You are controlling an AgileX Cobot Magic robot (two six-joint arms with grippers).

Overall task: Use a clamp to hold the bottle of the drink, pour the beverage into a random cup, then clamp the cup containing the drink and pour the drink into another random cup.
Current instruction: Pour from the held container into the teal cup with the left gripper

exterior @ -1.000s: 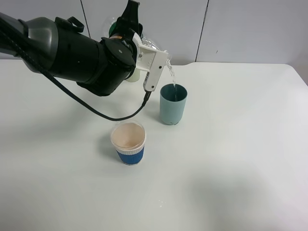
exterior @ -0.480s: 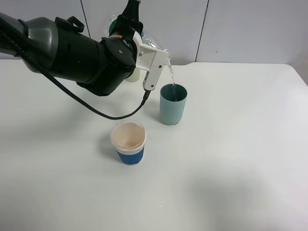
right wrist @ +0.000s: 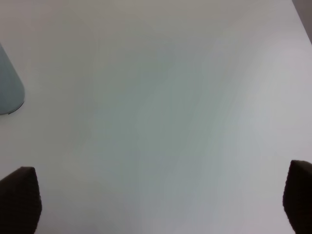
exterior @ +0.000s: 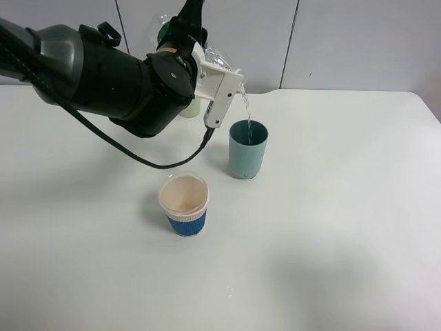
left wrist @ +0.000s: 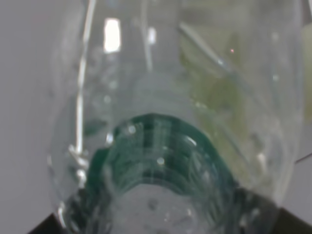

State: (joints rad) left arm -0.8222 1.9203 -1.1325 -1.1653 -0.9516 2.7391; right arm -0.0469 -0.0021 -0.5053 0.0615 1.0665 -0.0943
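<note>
1. The left tool [exterior: 187,43] is clamped on the clear drink bottle [exterior: 222,66] and holds it up off the bench [exterior: 331,227], just above and to the left of the teal cup. The bottle is tipped, with its mouth pointing down to the right. In the left wrist view the bottle fills almost the whole picture, so the tool's jaws hardly show.

2. A thin stream of clear drink [exterior: 245,110] falls from the bottle's mouth into the teal cup [exterior: 247,148], which stands upright on the bench just below and to the right of the mouth. I judge the first pour to be under way and not finished. I cannot tell how full the teal cup is.

3. The paper cup with the blue sleeve [exterior: 184,205] stands upright nearer to me and to the left of the teal cup, apart from it. Its inside looks pale and dry, so nothing seems to have gone into it.

4. The right tool [right wrist: 158,200] is spread open with nothing between its tips, hanging over bare bench. The teal cup's side shows only at the edge of its wrist view.

5. What is left, as I judge it:
   - end this pour and right the bottle;
   - clamp the teal cup;
   - tip its drink into the paper cup.
</note>
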